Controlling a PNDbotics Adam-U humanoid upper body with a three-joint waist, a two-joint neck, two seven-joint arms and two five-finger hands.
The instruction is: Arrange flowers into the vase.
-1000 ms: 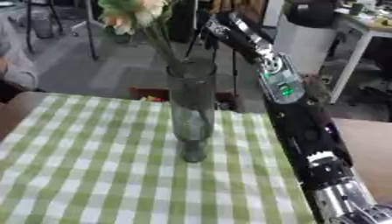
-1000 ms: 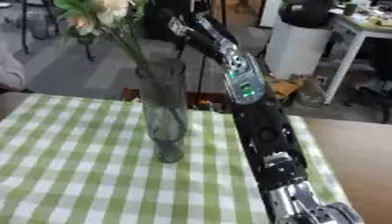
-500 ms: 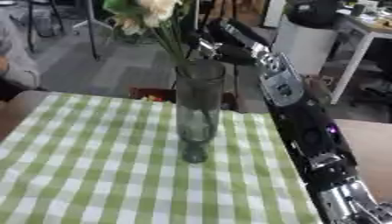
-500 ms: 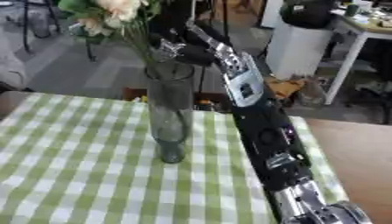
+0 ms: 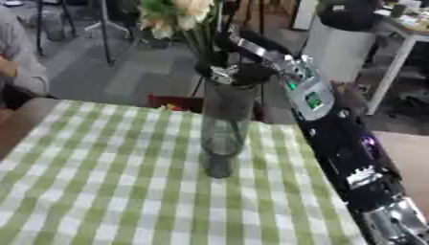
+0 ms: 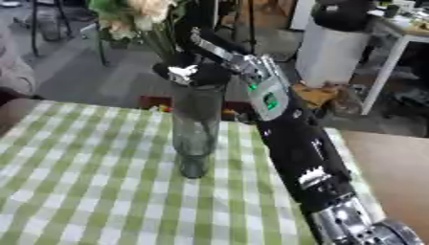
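Flower stems [image 5: 204, 48], light and easily crushed, stand in the glass vase, with curled right hand [image 5: 234, 72] fingers at its mouth.

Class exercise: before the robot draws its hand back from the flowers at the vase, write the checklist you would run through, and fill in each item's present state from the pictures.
1. Vase upright on the checked tablecloth: ok.
2. Right hand at the vase mouth: ok.
3. Flowers stand above the vase: ok.
4. Stems inside the glass: ok.
5. Hand's hold on the stems: cannot tell, blurred.
6. Left hand out of the way: ok, not in view.
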